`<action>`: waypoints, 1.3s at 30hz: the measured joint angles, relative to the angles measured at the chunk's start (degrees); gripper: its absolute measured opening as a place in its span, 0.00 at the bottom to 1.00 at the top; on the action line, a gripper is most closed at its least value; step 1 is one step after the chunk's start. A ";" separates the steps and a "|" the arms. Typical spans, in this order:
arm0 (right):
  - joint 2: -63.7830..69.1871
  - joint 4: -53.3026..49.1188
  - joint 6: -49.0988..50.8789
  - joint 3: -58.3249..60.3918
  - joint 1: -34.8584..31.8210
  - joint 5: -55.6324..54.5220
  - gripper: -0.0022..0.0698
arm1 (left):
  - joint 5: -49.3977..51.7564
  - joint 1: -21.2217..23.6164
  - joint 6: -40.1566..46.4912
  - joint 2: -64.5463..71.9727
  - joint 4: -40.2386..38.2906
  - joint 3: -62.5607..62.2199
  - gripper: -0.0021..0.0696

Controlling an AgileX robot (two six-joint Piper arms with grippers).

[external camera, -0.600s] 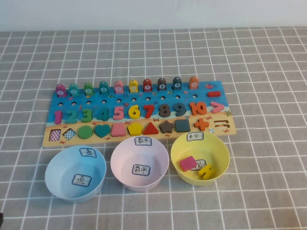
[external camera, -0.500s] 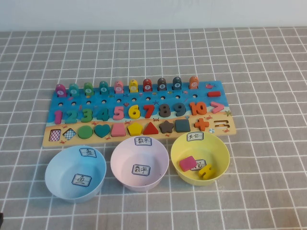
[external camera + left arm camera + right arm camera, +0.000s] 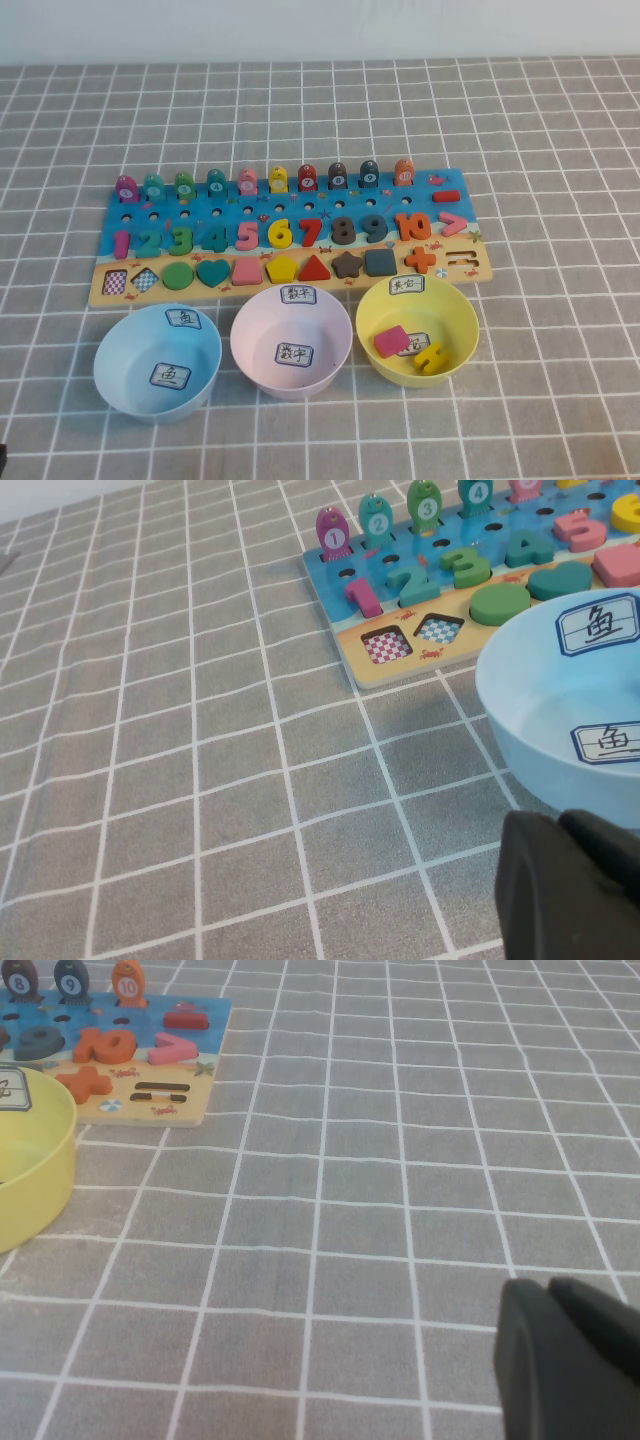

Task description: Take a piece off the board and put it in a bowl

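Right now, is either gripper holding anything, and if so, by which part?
Nothing is held. The left gripper sits shut beside the light blue plastic bowl; the right gripper sits shut over bare checked cloth.

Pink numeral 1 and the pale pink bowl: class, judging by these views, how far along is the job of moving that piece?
Not started. Done: nothing; the pink numeral 1 sits on the board and the pale pink bowl holds no piece. In hand: nothing; the left gripper hangs beside the blue bowl, the right gripper over bare cloth. Left: reach, grasp, lift, drop.
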 joint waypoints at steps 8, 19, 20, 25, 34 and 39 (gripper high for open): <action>0.00 0.00 0.00 0.00 0.00 0.00 0.01 | 0.00 0.00 0.00 0.00 0.00 0.00 0.02; 0.00 0.00 0.00 0.00 0.00 0.00 0.01 | -10.73 0.00 -4.21 0.00 -18.28 0.00 0.02; 0.00 0.00 0.00 0.00 0.00 0.00 0.01 | -12.45 0.00 -5.24 0.00 -21.04 0.00 0.02; 0.00 0.00 0.00 0.00 0.00 0.00 0.01 | -18.00 0.00 -8.16 0.00 -30.07 0.00 0.02; 0.00 0.00 0.00 0.00 0.00 0.00 0.01 | -20.58 0.00 -5.78 0.00 -32.23 0.00 0.02; 0.00 0.00 0.00 0.00 0.00 0.00 0.01 | -15.77 0.00 -7.22 4.90 -34.86 -4.68 0.02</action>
